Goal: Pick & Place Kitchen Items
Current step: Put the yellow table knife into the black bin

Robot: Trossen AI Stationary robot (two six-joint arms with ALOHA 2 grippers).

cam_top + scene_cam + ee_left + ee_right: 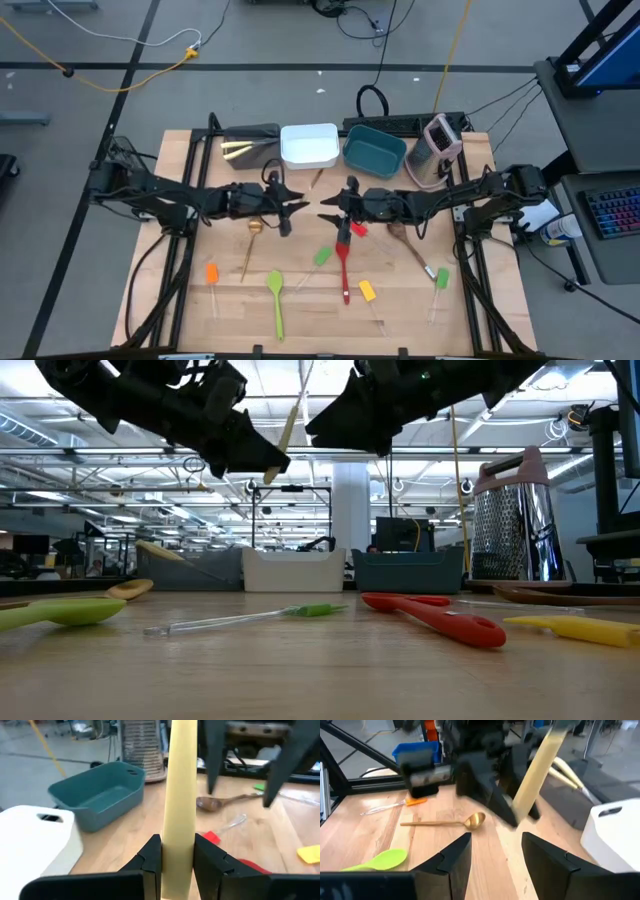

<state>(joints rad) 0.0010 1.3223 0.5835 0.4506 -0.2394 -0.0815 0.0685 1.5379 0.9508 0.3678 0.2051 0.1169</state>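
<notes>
My left gripper (290, 207) is above the table's middle, shut on a cream-handled knife (179, 780). The knife stands up out of the gripper in the low view (293, 415) and shows in the right wrist view (536, 770). My right gripper (328, 208) faces it from the right, open and empty (497, 855), a short way from the knife. On the table lie a gold spoon (255, 228), a red spoon (344, 265), a green spoon (275, 290), a wooden spoon (405, 240) and several spatulas. My left gripper pinches the knife's cream handle (178, 832) between its two fingers (151, 857). The fingers come level from the table's left and lie across the handle. The knife rises nearly upright above the fingers, slightly tilted and clear of the table; its lower end shows just below the fingers.
A dark grey tub (250, 145) holding cream knives, a white tub (308, 145) and a teal tub (375, 150) stand along the far edge. A pink-and-grey grater (438, 140) stands at the far right. Orange (212, 275), yellow (367, 292) and green (441, 278) spatulas lie near the front.
</notes>
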